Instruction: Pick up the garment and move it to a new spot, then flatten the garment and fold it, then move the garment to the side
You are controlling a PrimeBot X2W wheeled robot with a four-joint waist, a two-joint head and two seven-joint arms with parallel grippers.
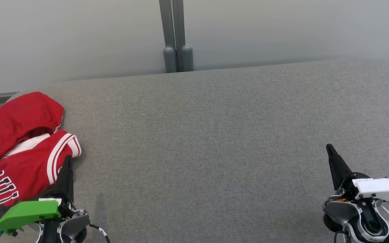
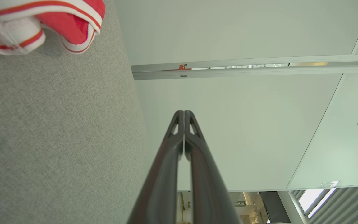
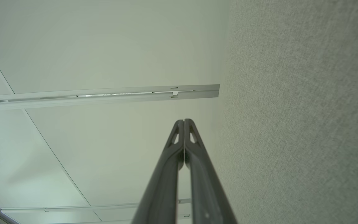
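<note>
A grey fabric-covered desk (image 1: 214, 135) stood against a pale wall (image 1: 282, 30) with a grey post (image 1: 176, 33). The crumpled red, white-trimmed jersey garment (image 1: 19, 148) lay at the desk's left edge. Along the near edge, the left claw (image 1: 68, 160) hovered clenched and empty just beside the garment, while the right claw (image 1: 329, 148) was likewise clenched, well apart.

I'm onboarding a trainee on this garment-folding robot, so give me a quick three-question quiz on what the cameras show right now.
1. True or false: the garment lies flat and spread out on the grey surface.
2. Which gripper is nearer the garment? A) left B) right C) both equally near
3. Fill in: the right gripper has its jaws ___.

Key: 1 false, it is crumpled at the surface's left end. 2 A, the left gripper. 3 shut.
</note>
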